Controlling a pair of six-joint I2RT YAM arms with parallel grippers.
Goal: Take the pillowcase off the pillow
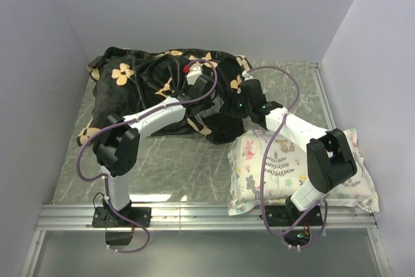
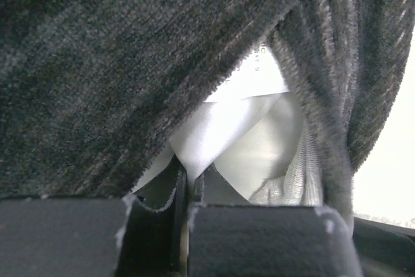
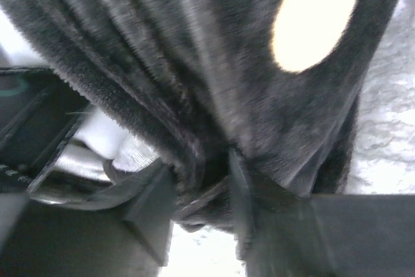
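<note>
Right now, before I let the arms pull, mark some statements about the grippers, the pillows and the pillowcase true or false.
1. The left gripper is pinching the white pillow. True.
2. The right gripper is open and holds nothing. False: the right gripper is shut on a fold of the black pillowcase.
3. The floral pillow lies at the near right of the table, under the right arm. True.
4. The pillowcase is fully off the pillow. False: the top view shows only a little of the white pillow, and white shows only at the opening in the wrist views.
</note>
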